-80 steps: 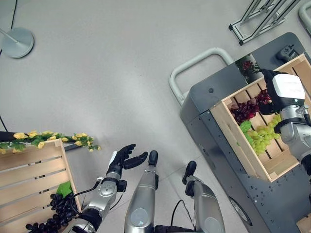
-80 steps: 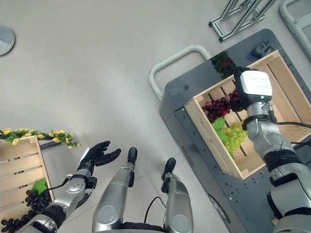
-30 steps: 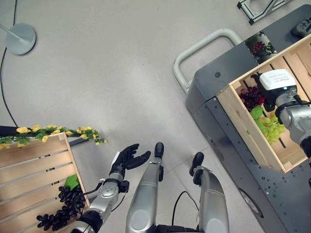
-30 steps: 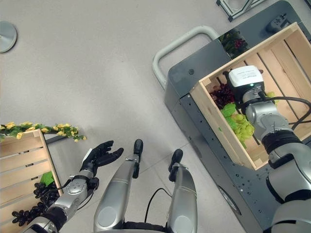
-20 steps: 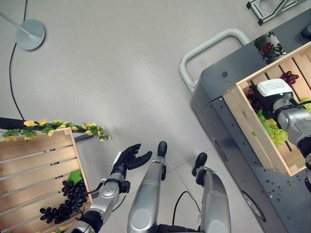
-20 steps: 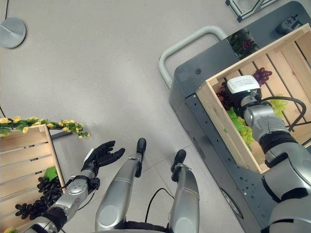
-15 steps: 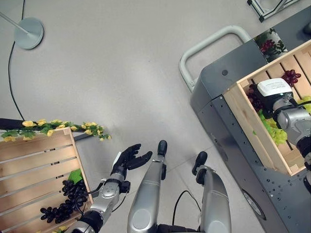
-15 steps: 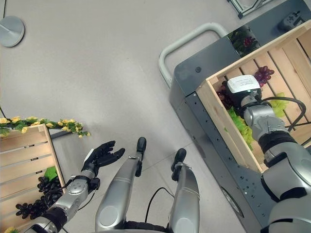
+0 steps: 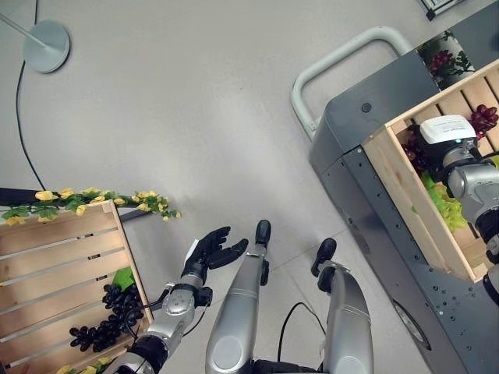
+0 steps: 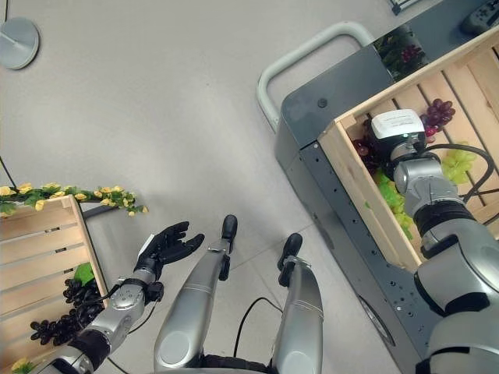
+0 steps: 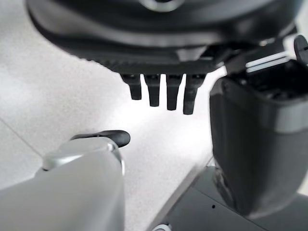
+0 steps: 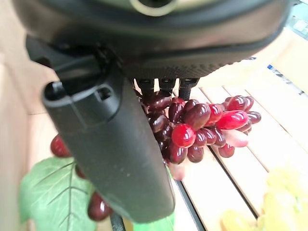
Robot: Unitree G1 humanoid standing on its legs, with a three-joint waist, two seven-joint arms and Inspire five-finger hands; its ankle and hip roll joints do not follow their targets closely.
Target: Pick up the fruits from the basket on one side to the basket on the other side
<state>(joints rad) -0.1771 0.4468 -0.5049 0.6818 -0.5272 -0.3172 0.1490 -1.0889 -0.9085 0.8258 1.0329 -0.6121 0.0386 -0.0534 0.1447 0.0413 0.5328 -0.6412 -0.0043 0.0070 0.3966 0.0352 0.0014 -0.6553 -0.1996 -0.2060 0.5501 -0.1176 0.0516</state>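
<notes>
- The big wooden crate (image 10: pixel 366 204) on my right holds red grapes (image 12: pixel 202 125) and green grapes (image 9: pixel 446 209).
- My right hand (image 12: pixel 110 159) touches the red grapes; I cannot tell if it grips.
- They may slip.
- My left hand (image 9: pixel 209 251) hangs open, empty.

Two head cameras look steeply down from above, sharing the pale wooden slatted crate (image 9: pixel 405 191) on the grey cart. Each wrist camera looks along its own hand from very close: the right into that crate, the left at grey floor.
</notes>
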